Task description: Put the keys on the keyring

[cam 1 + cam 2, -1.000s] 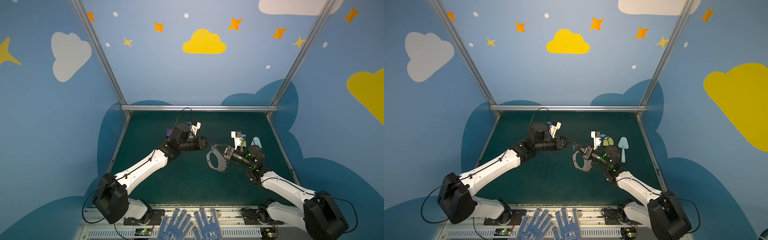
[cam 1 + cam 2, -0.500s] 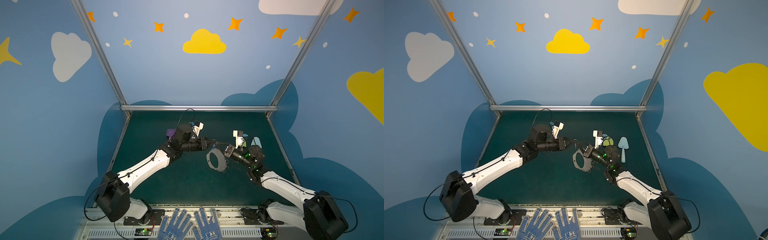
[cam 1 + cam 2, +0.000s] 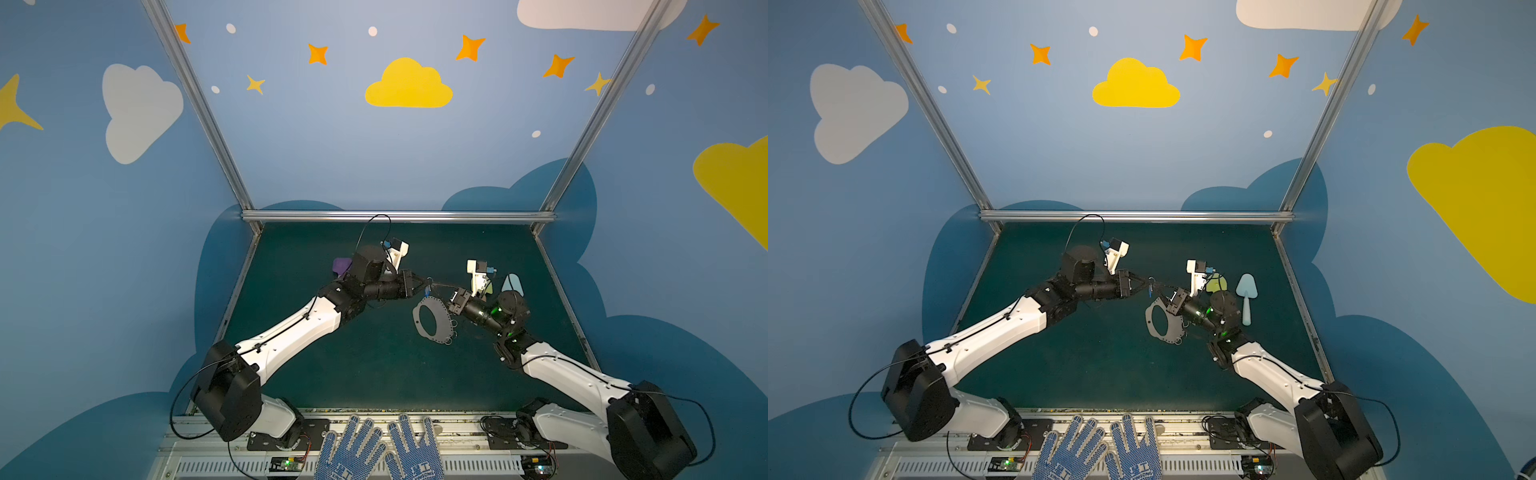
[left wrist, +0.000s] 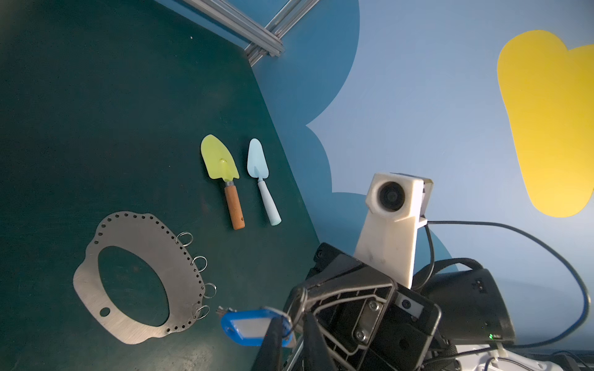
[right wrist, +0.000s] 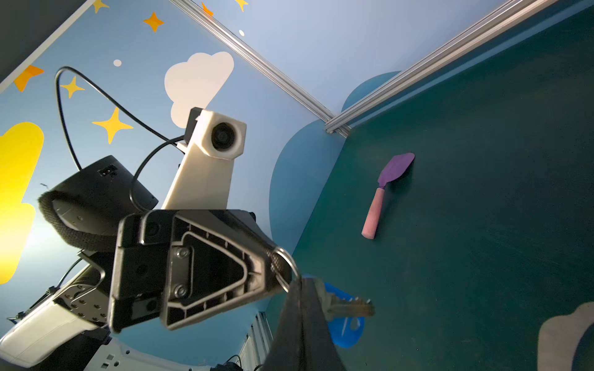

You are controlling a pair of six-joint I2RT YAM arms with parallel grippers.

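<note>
Blue-tagged keys (image 4: 250,326) hang pinched by the right gripper (image 5: 300,286) and the narrow left gripper (image 4: 291,319); a tug could drop them below.

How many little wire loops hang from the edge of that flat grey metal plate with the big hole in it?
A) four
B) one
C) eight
A: the left wrist view shows four small wire rings spaced along one edge of the keyring.
</note>
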